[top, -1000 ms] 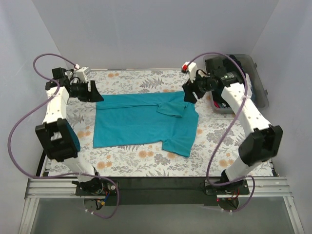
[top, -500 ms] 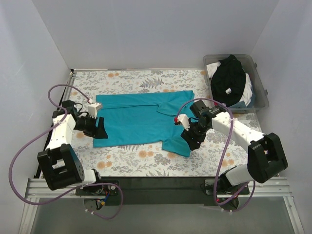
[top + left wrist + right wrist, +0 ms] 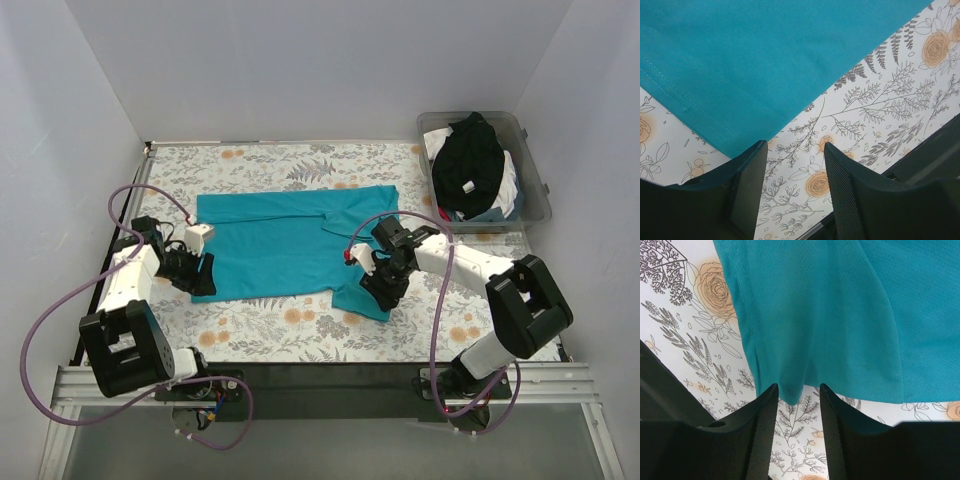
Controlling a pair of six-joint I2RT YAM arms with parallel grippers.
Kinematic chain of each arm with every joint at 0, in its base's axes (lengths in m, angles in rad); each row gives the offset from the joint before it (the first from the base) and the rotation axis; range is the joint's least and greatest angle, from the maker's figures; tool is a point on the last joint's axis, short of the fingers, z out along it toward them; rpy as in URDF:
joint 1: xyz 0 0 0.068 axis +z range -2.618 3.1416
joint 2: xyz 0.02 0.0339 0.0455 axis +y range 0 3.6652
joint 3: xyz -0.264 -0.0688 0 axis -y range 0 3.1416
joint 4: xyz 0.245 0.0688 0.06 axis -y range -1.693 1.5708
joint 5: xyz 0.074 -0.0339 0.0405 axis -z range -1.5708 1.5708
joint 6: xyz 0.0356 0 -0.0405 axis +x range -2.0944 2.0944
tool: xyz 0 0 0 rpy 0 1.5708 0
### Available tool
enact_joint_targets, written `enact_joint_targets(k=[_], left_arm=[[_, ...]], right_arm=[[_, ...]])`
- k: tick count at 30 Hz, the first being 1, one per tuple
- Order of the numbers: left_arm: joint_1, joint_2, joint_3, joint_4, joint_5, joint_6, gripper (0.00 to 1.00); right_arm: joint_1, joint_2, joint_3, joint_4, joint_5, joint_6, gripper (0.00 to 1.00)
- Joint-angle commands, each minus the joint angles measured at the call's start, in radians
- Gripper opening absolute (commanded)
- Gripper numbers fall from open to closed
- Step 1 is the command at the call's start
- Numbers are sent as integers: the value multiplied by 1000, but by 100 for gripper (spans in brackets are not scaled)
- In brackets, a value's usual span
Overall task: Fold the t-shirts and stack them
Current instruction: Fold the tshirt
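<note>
A teal t-shirt [image 3: 285,245] lies spread flat on the floral tablecloth [image 3: 300,325]. One sleeve is folded over its right part. My left gripper [image 3: 205,277] is open and low over the shirt's near left corner. In the left wrist view the teal corner [image 3: 735,142] ends just beside the left finger [image 3: 747,190], and only tablecloth lies between the jaws. My right gripper [image 3: 378,292] is open at the near right sleeve. In the right wrist view the sleeve's tip [image 3: 790,390] reaches between the open fingers [image 3: 760,435]. A black t-shirt [image 3: 470,160] with a small white label lies in the bin.
A clear plastic bin [image 3: 537,185] stands at the back right of the table. It holds the black shirt on top of whitish and pink cloth. White walls close in the table on three sides. The black front rail runs along the near edge.
Both arms came down from the shirt's far edge to its near corners. Over the last half second the right gripper slid left onto the sleeve tip; the left barely shifted.
</note>
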Motion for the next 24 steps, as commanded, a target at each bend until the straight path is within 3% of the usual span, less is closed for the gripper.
enact_joint_targets(k=[1,5,10,24], left_arm=[[3,18,18,15,-15,42,48],[3,12,-1,38,-38,113,47],[3,23,-5,74,-82,182,43],[3,44,-116,143,-165,391,36]], right_arm=[[13,21,-13,27,0,14,45],[20,41,-11,27,-3,14,31],[23,39,-1,21,-20,19,1],[21,-1,13,-8,-23,23,1]])
